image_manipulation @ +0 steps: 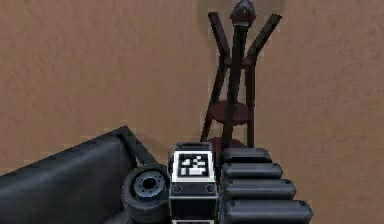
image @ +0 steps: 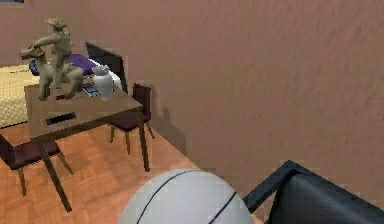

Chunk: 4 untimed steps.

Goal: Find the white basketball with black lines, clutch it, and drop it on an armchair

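Just left of the gripper (image_manipulation: pixel 146 192) one armchair (image_manipulation: pixel 70 175) is standing; whether the gripper is holding anything cannot be told. One white, black-lined ball (image: pixel 185 200) is showing beside that armchair at the forward view's bottom. Beyond the gripper one stand (image_manipulation: pixel 238 75) is rising. One table (image: pixel 100 110) is bearing one statue (image: pixel 58 60), one vase (image: pixel 101 82).

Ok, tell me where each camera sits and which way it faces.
Forward view: on the robot, looking ahead and somewhat down at a table with a statue, a white ball with black lines and a dark armchair.
Arm side view: on the robot's body, looking out to the arm's side at a coat stand; the arm rises from the bottom edge.
Shared: the armchair.
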Tool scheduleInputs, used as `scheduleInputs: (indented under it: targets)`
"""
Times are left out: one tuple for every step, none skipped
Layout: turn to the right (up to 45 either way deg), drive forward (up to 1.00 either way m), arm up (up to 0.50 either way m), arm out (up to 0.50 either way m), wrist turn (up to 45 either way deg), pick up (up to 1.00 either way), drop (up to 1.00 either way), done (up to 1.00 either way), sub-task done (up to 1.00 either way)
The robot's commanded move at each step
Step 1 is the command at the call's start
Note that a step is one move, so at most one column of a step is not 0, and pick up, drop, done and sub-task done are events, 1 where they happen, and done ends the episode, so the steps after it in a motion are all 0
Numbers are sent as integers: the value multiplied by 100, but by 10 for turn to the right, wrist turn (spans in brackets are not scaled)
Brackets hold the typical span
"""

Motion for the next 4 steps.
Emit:
scheduleInputs:
  targets:
    - [0, 0, 0, 22, 0, 0, 0, 0, 0]
    - [0, 0, 0, 0, 390, 0, 0, 0, 0]
    - [0, 0, -48, 0, 0, 0, 0, 0, 0]
    - [0, 0, -32, 0, 0, 0, 0, 0, 0]
